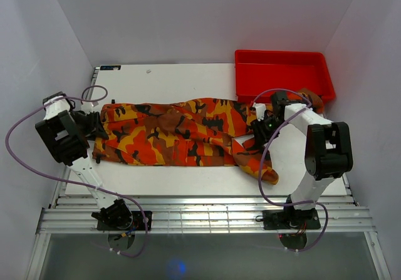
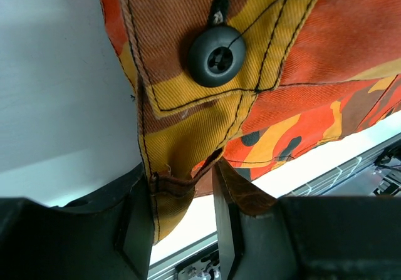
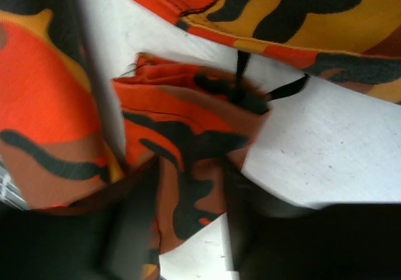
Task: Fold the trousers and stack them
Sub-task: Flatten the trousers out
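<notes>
Folding looks barely begun, I judge: the trousers (image 1: 169,133) lie stretched left to right across the middle of the tabletop (image 1: 175,82), waist at the left, legs reaching toward the red tray (image 1: 282,76) at the far right. My left end effector (image 2: 182,173) straddles the waistband corner below the button (image 2: 216,56), but a gap shows beside one finger, so I cannot tell if it grips. My right end effector (image 3: 188,167) is closing around a leg hem. I'd seat both holds deep, then carry the ends evenly so the edges align.
</notes>
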